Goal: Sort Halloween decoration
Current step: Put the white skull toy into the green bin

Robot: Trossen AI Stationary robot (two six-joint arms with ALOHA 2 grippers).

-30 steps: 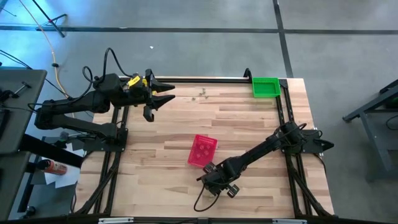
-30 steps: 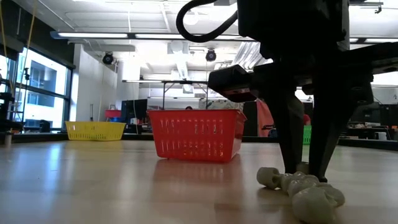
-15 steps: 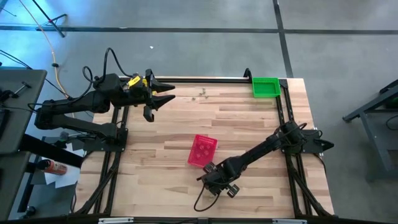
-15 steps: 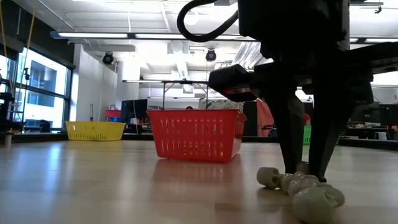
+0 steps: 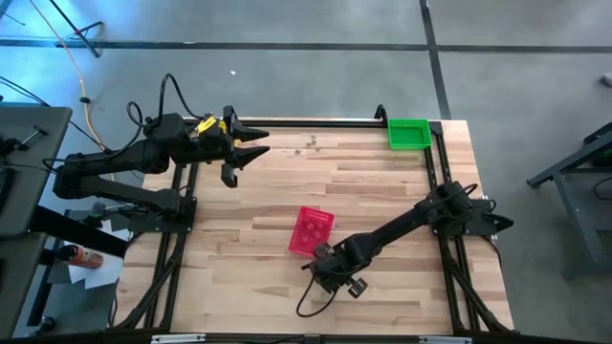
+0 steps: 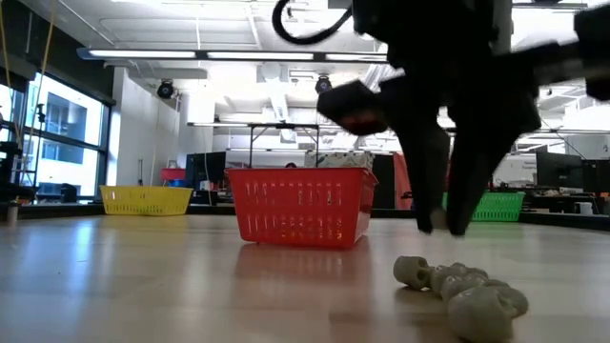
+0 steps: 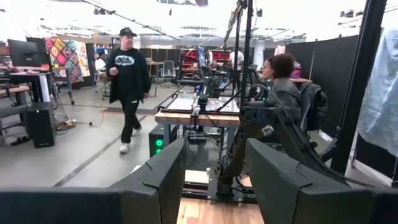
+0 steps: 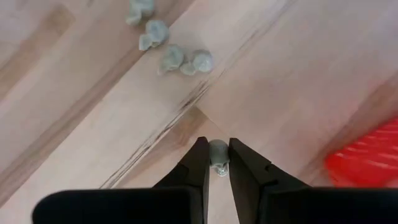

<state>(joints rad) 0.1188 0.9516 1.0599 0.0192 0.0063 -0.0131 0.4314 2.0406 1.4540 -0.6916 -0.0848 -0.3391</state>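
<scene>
right claw (image 8: 218, 163) pinches one pale green trinket (image 8: 218, 153) between its fingertips, lifted just off the table (image 5: 382, 191) beside the red basket (image 5: 312, 230). more trinkets (image 8: 168, 55) lie loose nearby (a small cluster). left claw (image 5: 251, 153) waits open at the far edge.

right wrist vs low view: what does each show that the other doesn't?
Right wrist only: the right gripper has its fingers shut on a small pale green trinket above the table.
Low only: a yellow basket and a green basket far back, plus the room behind.
Both: the red basket, the wooden table and the loose cluster of pale green trinkets.
</scene>
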